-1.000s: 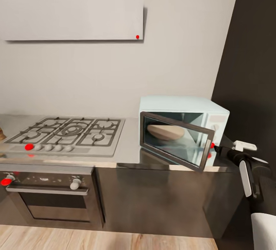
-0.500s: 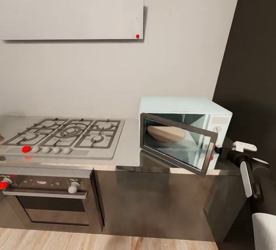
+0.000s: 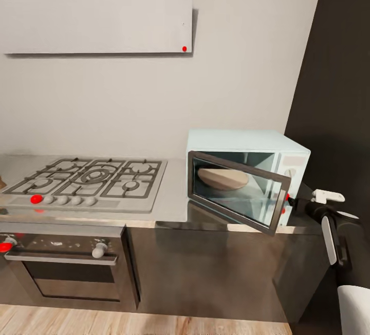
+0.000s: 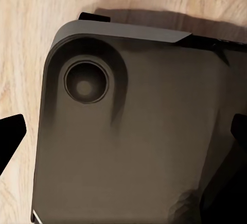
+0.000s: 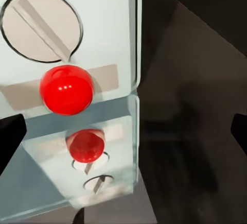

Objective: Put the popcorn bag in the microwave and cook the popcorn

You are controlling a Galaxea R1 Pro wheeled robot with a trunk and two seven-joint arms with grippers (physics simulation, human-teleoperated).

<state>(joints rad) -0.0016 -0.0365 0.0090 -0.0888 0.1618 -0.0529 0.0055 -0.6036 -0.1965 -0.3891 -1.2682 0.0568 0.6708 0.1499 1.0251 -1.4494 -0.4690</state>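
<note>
Head view: microwave (image 3: 246, 170) on countertop (image 3: 174, 206), door (image 3: 236, 191) ajar, swung partway out. Tan bag (image 3: 222, 178) lies inside cavity, long axis across the opening. Right gripper (image 3: 292, 201) just beside door's free edge and knob panel; right arm nearer by far. Hob (image 3: 92, 178) well apart.

Left wrist view: dark robot base (image 4: 134, 131) over wood floor (image 4: 31, 28); left fingertips (image 4: 10, 136) spread, holding nothing.

Right wrist view: knob (image 5: 41, 26) and red marker (image 5: 67, 89) dead ahead, close; right fingertips (image 5: 10, 131) wide apart, empty. Judgement: door must shut next.
</note>
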